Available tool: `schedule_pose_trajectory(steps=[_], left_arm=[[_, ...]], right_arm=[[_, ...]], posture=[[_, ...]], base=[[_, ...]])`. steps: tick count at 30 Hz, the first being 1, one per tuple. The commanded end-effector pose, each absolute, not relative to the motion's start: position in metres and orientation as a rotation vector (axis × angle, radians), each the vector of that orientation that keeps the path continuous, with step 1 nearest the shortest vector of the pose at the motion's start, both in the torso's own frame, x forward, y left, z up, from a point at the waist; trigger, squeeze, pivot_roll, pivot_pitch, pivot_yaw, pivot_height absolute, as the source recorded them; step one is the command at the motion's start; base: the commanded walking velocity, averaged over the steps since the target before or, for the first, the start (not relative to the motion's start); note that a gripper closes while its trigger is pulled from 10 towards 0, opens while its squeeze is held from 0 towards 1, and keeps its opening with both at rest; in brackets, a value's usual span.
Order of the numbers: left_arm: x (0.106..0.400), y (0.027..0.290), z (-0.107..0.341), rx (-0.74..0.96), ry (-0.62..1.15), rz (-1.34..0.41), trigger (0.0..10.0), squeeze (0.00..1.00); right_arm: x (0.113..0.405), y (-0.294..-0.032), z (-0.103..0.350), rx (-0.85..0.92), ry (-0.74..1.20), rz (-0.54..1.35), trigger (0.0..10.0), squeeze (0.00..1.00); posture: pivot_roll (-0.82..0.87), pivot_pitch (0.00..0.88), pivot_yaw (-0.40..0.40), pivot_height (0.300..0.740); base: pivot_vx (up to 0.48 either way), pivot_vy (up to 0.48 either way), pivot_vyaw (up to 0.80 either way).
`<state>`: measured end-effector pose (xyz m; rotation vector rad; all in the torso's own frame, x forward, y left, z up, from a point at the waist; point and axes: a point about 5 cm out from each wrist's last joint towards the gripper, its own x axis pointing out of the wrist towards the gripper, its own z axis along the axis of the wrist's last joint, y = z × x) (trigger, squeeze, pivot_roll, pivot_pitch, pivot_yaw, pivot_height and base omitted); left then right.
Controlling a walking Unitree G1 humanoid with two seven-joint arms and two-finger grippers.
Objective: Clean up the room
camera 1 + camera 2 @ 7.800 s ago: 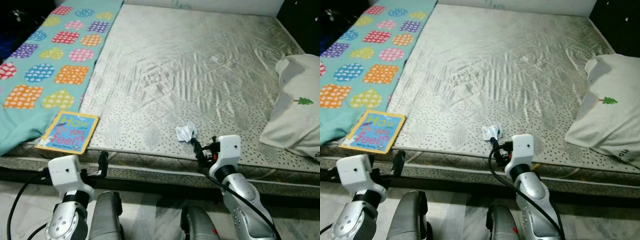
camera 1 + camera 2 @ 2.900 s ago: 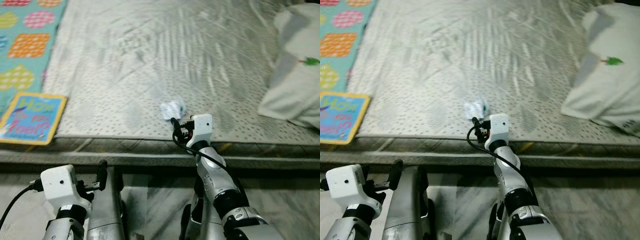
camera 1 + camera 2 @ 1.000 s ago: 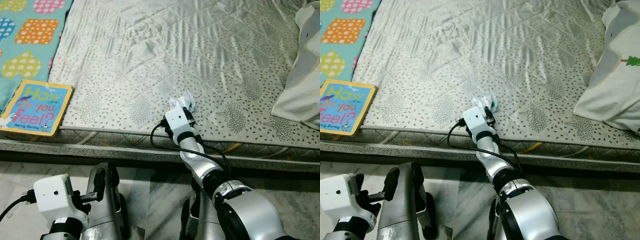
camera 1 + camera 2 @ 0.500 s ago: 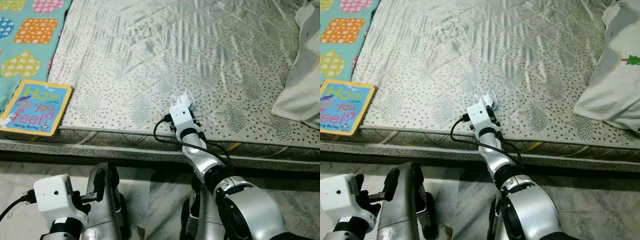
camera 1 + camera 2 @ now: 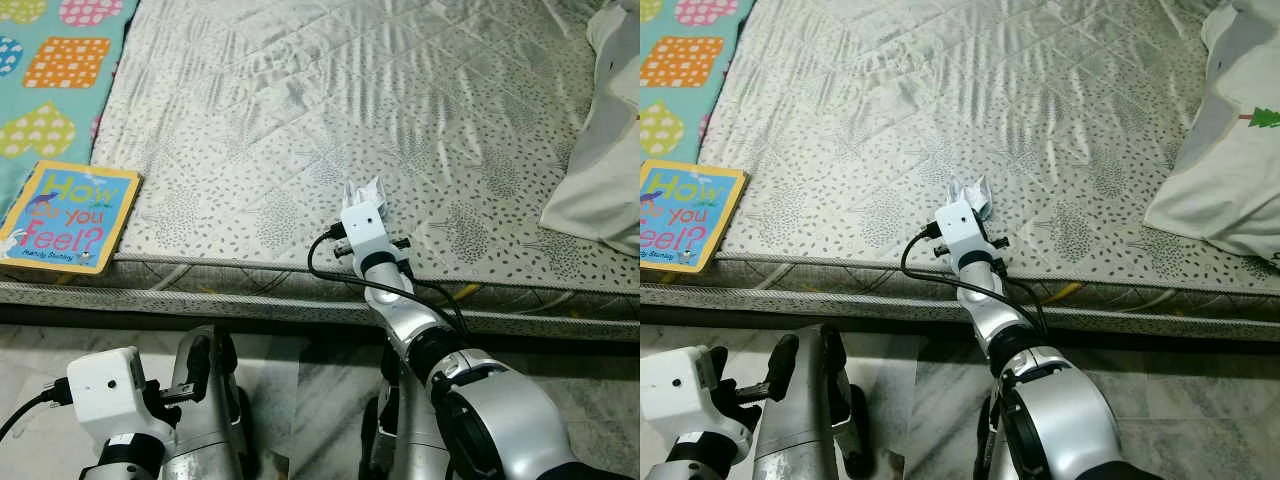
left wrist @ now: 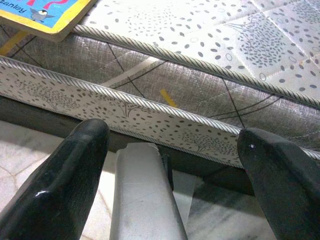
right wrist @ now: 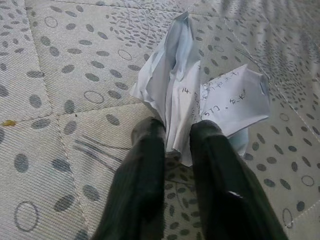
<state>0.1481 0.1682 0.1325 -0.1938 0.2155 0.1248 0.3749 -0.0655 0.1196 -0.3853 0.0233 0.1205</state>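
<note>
Right end effector (image 7: 177, 145) has advanced and now pinches crumpled white handwritten paper (image 7: 200, 95) on grey patterned mattress (image 5: 300, 120); seemingly secure, ready to lift. Left end effector (image 6: 175, 150) idle, fingers spread.

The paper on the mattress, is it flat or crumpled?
Crumpled: the paper stands up in creased folds, pinched between the right gripper fingers.

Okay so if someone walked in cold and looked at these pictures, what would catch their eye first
The right pincer, stretched onto the bare patterned mattress near its front edge, shut on a crumpled paper with handwriting. Next, the bright children's book at the mattress's front left corner, beside a colourful heart-print blanket, and a white pillow at the right.
</note>
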Motion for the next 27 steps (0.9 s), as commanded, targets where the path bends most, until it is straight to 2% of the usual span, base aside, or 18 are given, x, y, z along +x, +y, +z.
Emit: schedule_pose_trajectory(steps=[1, 14, 20, 21, 27], left_arm=[[0.144, 0.171, 0.132, -0.184, 0.234, 0.143, 10.0, 0.00], [0.151, 0.171, 0.130, -0.181, 0.221, 0.141, 10.0, 0.00], [0.169, 0.172, 0.129, -0.168, 0.176, 0.128, 10.0, 0.00], [0.179, 0.173, 0.128, -0.168, 0.161, 0.123, 10.0, 0.00], [0.204, 0.176, 0.129, -0.151, 0.103, 0.112, 10.0, 0.00]], right_arm=[[0.372, -0.065, 0.113, -0.374, 0.053, 0.122, 0.0, 0.00], [0.373, -0.070, 0.113, -0.325, 0.060, 0.129, 0.0, 0.00], [0.378, -0.082, 0.119, -0.108, 0.075, 0.144, 0.0, 0.00], [0.379, -0.086, 0.120, -0.060, 0.074, 0.157, 0.0, 0.00], [0.377, -0.109, 0.120, 0.055, 0.016, 0.171, 0.0, 0.00]], posture=[[0.15, 0.353, -0.054, 0.537], [0.14, 0.332, -0.052, 0.537], [0.11, 0.279, -0.048, 0.537], [0.09, 0.248, -0.043, 0.537], [0.05, 0.177, -0.024, 0.537]], base=[[0.000, 0.000, 0.00], [0.000, 0.000, 0.00], [0.000, 0.000, 0.00], [0.000, 0.000, 0.00], [0.000, 0.000, 0.00]])
